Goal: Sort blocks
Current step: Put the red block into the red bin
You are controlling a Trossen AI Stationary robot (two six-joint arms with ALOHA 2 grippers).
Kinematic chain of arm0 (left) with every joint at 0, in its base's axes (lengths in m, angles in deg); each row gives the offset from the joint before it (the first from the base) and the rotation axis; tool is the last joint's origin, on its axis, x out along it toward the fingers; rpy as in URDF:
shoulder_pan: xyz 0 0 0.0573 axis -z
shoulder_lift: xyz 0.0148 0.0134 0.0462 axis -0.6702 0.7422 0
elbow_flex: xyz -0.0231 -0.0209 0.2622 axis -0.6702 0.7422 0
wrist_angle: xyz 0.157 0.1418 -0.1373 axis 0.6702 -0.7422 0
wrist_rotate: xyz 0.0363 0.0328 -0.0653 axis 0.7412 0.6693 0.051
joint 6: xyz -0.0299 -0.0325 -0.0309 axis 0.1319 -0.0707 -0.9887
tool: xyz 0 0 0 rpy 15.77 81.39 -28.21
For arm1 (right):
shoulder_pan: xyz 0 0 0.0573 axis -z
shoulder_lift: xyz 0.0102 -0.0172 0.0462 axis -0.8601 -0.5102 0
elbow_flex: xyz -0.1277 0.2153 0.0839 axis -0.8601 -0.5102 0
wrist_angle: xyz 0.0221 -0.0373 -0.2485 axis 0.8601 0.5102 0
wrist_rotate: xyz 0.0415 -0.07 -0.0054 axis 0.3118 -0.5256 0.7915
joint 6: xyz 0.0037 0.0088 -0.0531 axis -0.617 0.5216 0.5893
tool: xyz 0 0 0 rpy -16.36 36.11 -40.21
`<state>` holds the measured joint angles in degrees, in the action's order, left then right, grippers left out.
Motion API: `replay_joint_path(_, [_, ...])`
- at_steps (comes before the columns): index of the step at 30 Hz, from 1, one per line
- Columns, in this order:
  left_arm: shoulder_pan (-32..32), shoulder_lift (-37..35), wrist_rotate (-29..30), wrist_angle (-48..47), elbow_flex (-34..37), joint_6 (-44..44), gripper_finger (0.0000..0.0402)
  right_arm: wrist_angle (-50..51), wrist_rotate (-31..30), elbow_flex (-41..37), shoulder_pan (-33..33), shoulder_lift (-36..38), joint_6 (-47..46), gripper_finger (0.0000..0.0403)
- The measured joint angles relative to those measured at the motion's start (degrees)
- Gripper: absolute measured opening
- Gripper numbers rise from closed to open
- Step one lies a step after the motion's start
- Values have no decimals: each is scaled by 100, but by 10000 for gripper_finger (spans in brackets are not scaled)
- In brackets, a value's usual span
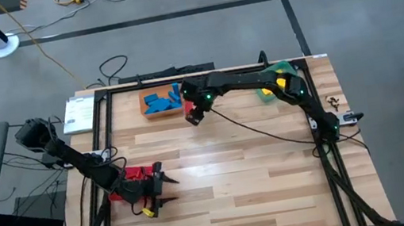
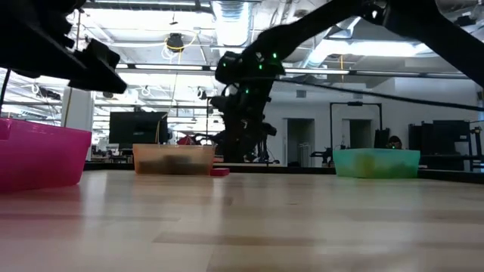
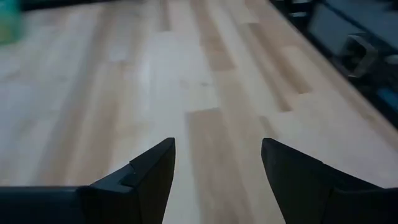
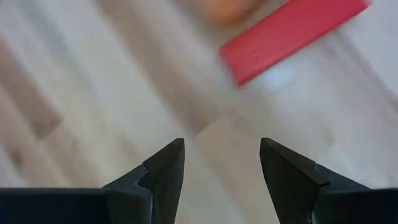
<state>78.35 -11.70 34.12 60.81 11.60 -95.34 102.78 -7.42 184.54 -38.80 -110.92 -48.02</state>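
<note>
A wooden table (image 1: 258, 169) is seen from above, with two dark arms reaching over it; the right gripper (image 4: 221, 163) is held over the far middle of the table, just beside the orange bin (image 1: 162, 103), and its two fingers are parted with nothing between them. A single red block (image 4: 291, 37) lies flat on the wood just ahead of those fingers; it is not touched by them. In the right wrist view its long axis runs slantwise across the line of the fingers rather than along it; only part of the block is shown there, one end being cut off by the frame. In the low view the same red block (image 2: 220, 172) is seen as a thin sliver on the table top, just beside the orange bin (image 2: 173, 159) and below the right arm.

Several blue blocks (image 1: 160, 101) are heaped in the orange bin, lying at mixed angles; yellow blocks are glimpsed in the green bin (image 1: 280, 69) at the far right, largely hidden by the right arm. Red blocks (image 1: 138, 173) are seen in the red bin (image 2: 41, 155) at the near left, partly covered by the left arm.

The left gripper (image 3: 217, 171) is held near that red bin, above bare wood; its fingers are spread apart and empty, pointing out over the middle of the table.
</note>
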Motion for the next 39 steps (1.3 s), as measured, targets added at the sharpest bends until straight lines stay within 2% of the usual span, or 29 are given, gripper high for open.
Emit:
replay_joint_path(5, [-262, 0, 852, -1, 0, 30, 235, 915, -62, 148, -359, 169, 349, 223])
replay_joint_path(8, [-671, 0, 841, -9, 0, 139, 235, 1461, -262, 150, -693, 300, 352, 223])
replay_joint_path(15, [-1935, -2, -137, -687, -246, 584, 235, 2487, -776, 150, -1866, 617, 94, 223])
replay_joint_path(23, [-3400, 157, -1529, -852, -557, 1143, 235, 2877, -965, 150, -3102, 668, -546, 223])
replay_joint_path(28, [-3982, 978, -1990, -760, -1122, 1068, 235, 2980, -1415, 150, -3663, 666, -1021, 223])
replay_joint_path(33, [-4338, 2157, -1508, -1212, -2027, 498, 235, 3314, -1793, 150, -4074, 666, -1569, 223])
replay_joint_path(39, [-4676, 3294, -1462, -1806, -2952, 522, 235, 3925, -2059, 150, -4517, 676, -2087, 223])
